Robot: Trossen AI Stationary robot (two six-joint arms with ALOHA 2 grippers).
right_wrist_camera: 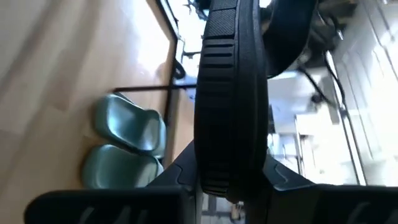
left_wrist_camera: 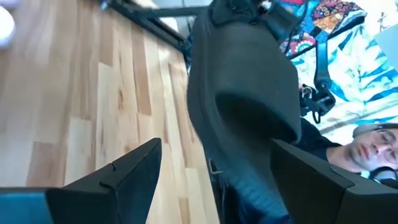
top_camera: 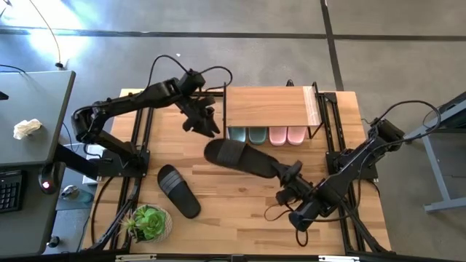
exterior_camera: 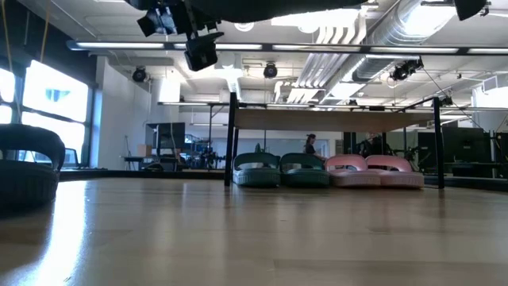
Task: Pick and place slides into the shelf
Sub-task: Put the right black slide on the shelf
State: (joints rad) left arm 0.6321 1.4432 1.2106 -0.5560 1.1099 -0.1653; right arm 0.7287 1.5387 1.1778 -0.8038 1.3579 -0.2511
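Black ribbed slide (top_camera: 237, 156): held aloft mid-table in front of the shelf (top_camera: 268, 107), heel pinched edge-on by the right gripper (top_camera: 285, 173). Left gripper (top_camera: 200, 122) hovers spread wide at its toe. Second black slide (top_camera: 178, 191) lies near the plant (top_camera: 148, 222). Advised: level the sole, steer onto the empty top of the shelf.

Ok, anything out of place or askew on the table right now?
One black slide lies alone, skewed, near the plant, far from the shelf. The right gripper holds its mate by one end. Left gripper is open beside the shelf.
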